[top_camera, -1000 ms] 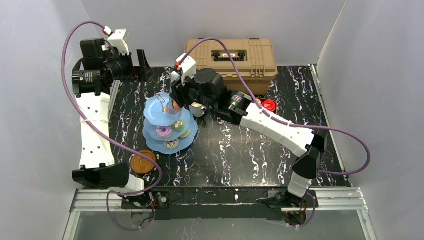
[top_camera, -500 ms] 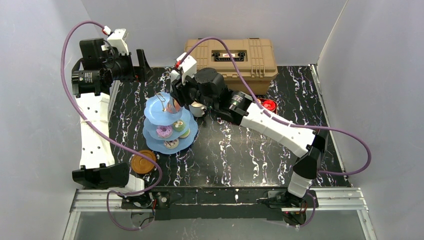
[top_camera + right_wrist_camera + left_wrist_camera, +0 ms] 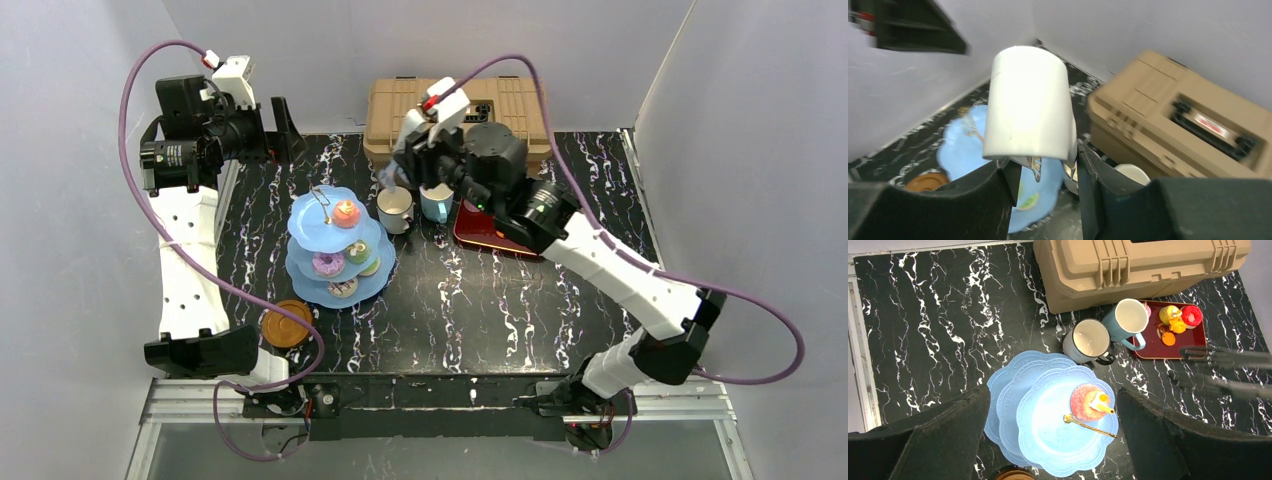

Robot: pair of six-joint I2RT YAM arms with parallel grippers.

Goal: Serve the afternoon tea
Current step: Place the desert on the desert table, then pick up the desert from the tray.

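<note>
The light-blue three-tier cake stand (image 3: 335, 250) stands left of centre, with a pink-orange toy cake (image 3: 345, 213) on its top tier and donuts (image 3: 328, 264) on the lower tiers. The white mug (image 3: 396, 208) and the light-blue mug (image 3: 436, 203) stand right of it. My right gripper (image 3: 400, 172) hovers behind the mugs, shut on metal tongs with a white cylindrical piece (image 3: 1030, 100). My left gripper (image 3: 1053, 440) is open and empty, high above the stand (image 3: 1048, 430) and cake (image 3: 1089, 402). Brown saucers (image 3: 287, 324) are stacked at the front left.
The tan toolbox (image 3: 400, 105) stands at the back. The dark-red tray (image 3: 490, 232) lies right of the mugs, partly under my right arm, with several small toys (image 3: 1178, 320) on it. White walls close in on three sides.
My right gripper has swung right and back from over the stand's top tier to behind the mugs. The pink-orange cake now sits alone on the top tier. The left arm has not moved.
</note>
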